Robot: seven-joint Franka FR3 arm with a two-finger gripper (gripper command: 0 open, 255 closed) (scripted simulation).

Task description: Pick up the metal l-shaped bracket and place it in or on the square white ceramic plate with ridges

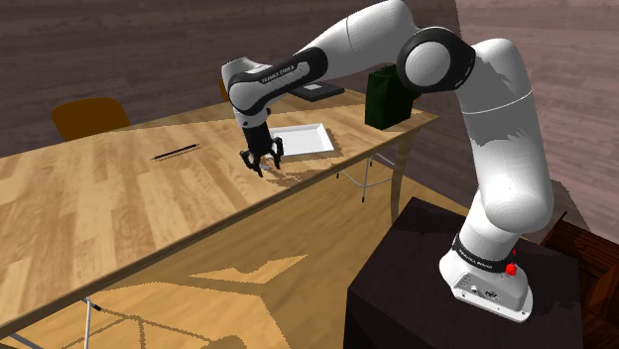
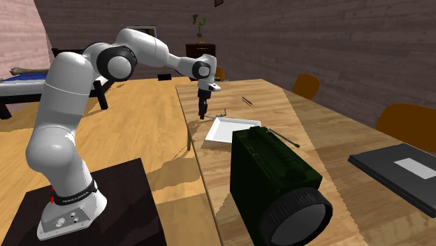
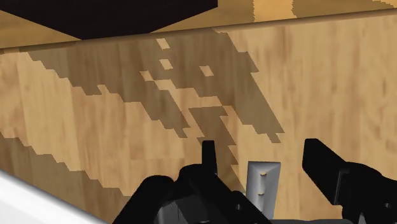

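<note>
In the wrist view the grey metal bracket [image 3: 263,183], with small holes in its face, lies on the wooden table between my two black fingers [image 3: 208,156], and neither finger touches it. My gripper [image 3: 264,153] is open. The shoulder view shows the gripper [image 1: 264,165] pointing down, low over the table near its front edge. The square white plate [image 1: 300,139] lies flat just beyond the gripper, toward that view's right. In the second exterior view the gripper [image 2: 202,110] hangs behind the plate [image 2: 227,130]. A white corner of the plate [image 3: 25,202] shows beside the gripper.
A dark pen [image 1: 177,152] lies on the table toward the shoulder view's left. A dark green box [image 1: 389,97] and a black notebook [image 1: 317,91] sit past the plate. Another pen [image 2: 283,138] lies beside the box [image 2: 279,182]. Brown chairs [image 1: 89,117] stand behind the table.
</note>
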